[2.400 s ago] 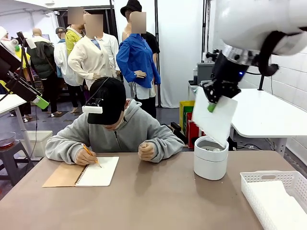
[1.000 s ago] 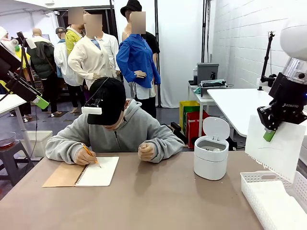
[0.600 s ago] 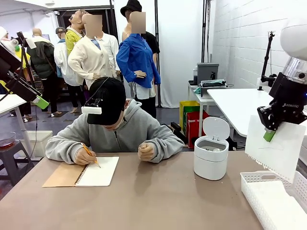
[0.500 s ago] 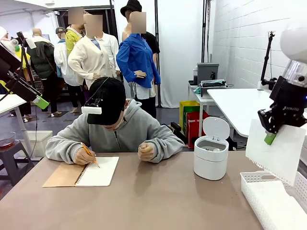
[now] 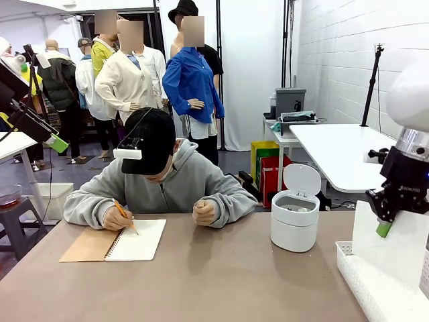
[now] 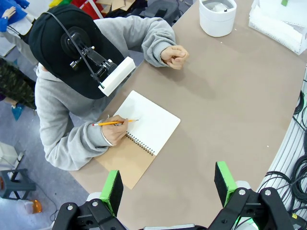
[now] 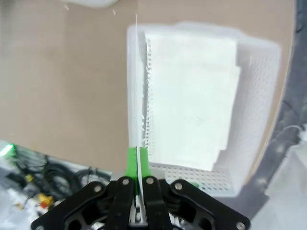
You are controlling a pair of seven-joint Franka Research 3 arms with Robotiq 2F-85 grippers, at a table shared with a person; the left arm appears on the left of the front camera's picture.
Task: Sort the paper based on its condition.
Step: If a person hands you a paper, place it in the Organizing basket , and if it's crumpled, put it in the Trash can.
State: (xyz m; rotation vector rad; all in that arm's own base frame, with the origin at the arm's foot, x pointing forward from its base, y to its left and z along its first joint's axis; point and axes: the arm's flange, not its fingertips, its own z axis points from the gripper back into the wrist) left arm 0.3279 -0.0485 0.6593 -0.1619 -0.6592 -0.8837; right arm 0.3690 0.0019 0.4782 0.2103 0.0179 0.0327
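While our right gripper's [image 5: 384, 229] green pads pinch tight on the top edge of the paper [image 5: 394, 251], it hangs upright over the basket [image 5: 348, 265] of flat sheets; we're at the drop-off, so next we just lower and release; left gripper [image 6: 169, 184] idles wide open, holding nothing.

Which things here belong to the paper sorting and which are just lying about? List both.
Part of the job:
- paper sheet, pinched in the right gripper
- basket holding stacked sheets
- small white bin

Lying about:
- notebook the person writes in
- pencil
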